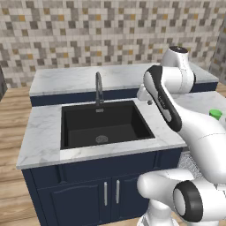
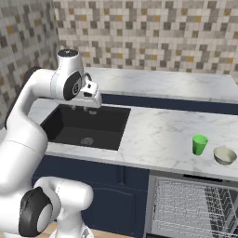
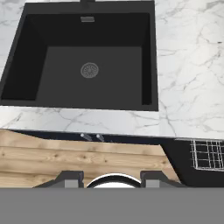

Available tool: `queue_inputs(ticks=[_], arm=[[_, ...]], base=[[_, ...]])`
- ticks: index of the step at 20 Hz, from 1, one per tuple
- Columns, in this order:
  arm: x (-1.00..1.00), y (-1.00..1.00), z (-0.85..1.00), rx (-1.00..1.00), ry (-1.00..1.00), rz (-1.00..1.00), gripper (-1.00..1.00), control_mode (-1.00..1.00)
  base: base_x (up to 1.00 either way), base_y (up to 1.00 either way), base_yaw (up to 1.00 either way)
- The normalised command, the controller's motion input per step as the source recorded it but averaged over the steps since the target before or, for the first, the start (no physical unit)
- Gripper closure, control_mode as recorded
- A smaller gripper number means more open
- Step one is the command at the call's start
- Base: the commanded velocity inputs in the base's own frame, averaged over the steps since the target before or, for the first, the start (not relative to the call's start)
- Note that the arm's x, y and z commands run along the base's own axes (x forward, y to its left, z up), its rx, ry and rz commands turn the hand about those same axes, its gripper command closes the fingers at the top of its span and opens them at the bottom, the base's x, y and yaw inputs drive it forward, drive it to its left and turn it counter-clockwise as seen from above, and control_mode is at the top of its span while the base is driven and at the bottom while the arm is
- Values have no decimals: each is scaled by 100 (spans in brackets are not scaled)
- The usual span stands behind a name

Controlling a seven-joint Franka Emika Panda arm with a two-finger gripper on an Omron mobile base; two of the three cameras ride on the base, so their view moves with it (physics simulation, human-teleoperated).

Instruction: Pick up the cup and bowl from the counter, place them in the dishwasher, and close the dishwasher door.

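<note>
Pincer [image 3: 112, 178], jaws apart and empty, above sink [image 3: 89, 61]. Cup [image 2: 200, 144] and bowl [image 2: 225, 155]: counter [image 2: 158, 130], lower right of right base frame, well apart from pincer. Hand frame adds rack [image 3: 208, 154] corner.

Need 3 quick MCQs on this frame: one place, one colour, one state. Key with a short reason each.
1. Where does the cup stand?
A. in the sink
B. on the counter, left of the bowl
C. in the rack

2. What colour is the sink basin?
A. black
B. white
C. steel grey

3. How is the dishwasher?
A. shut
B. open, wire rack showing, nothing in the visible part
C. open, cup loaded

Key:
1 B: in the right base view it stands on the marble beside the bowl.
2 A: the basin is black in both base views.
3 B: bare grey wires show below the counter edge.
</note>
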Motion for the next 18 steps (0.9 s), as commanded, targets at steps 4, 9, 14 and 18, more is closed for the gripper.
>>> queue_inputs(ticks=[4, 9, 14, 18], arm=[[0, -12, 0, 0, 0, 0, -100, -100], [0, -36, 0, 0, 0, 0, -100, -100], [0, -42, 0, 0, 0, 0, -100, -100], [0, -42, 0, 0, 0, 0, -100, -100]], base=[[0, 0, 0], [0, 0, 0], [0, 0, 0], [0, 0, 0]])
